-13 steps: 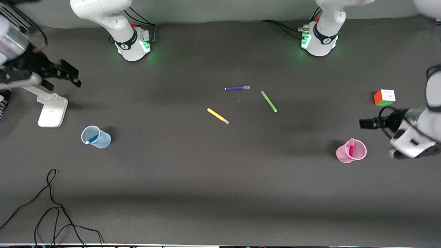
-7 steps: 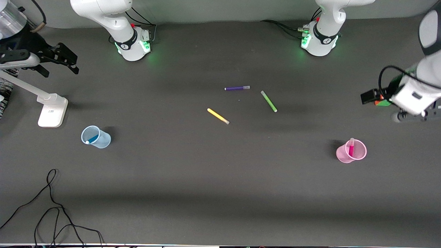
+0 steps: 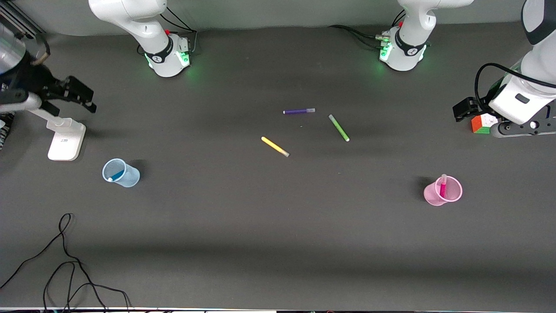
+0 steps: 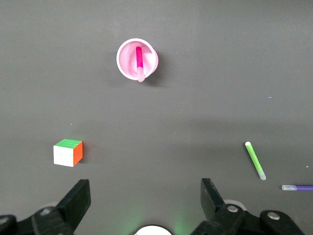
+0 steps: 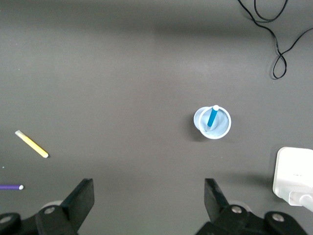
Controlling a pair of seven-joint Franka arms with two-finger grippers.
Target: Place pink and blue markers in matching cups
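Observation:
The pink marker point(image 3: 443, 188) stands inside the pink cup point(image 3: 454, 191) toward the left arm's end of the table. Both also show in the left wrist view, marker point(image 4: 139, 58) in cup point(image 4: 125, 62). The blue marker point(image 3: 116, 175) leans inside the pale blue cup point(image 3: 129, 176) toward the right arm's end, and shows in the right wrist view point(image 5: 212, 117) in its cup point(image 5: 223, 125). My left gripper point(image 4: 145, 190) is open and empty, high over the table beside the cube. My right gripper point(image 5: 149, 190) is open and empty, high over the table by the white stand.
A purple marker point(image 3: 299, 111), a green marker point(image 3: 339, 128) and a yellow marker point(image 3: 275, 146) lie mid-table. A colour cube point(image 3: 481, 124) sits partly under the left hand. A white stand base point(image 3: 66, 140) and a black cable point(image 3: 65, 261) lie at the right arm's end.
The left arm has drawn away from the pink cup toward the robots' bases and now hangs over the cube. The right arm shifted slightly. Cups and markers have not moved.

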